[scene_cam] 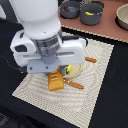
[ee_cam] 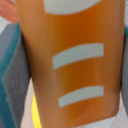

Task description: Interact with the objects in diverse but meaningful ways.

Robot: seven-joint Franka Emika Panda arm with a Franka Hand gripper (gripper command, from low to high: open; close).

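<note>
An orange ridged bread slab [scene_cam: 55, 81] sticks out tilted from under the arm's hand, over the woven mat. It fills the wrist view as the slab [ee_cam: 75, 60] with pale ridges, and teal-grey fingers [ee_cam: 9, 75] press against its sides. My gripper [scene_cam: 56, 75] is shut on it, mostly hidden by the white hand. A small yellow toy piece [scene_cam: 69, 69] shows beside the hand on the plate; which food it is I cannot tell. A grey pot [scene_cam: 91, 13] with something yellow inside stands at the back.
The round tan plate [scene_cam: 77, 71] lies on the woven mat [scene_cam: 95, 95]. Two orange sticks lie beside it. A second dark pot [scene_cam: 70, 8] and a pale bowl [scene_cam: 123, 17] stand on the brown counter at the back.
</note>
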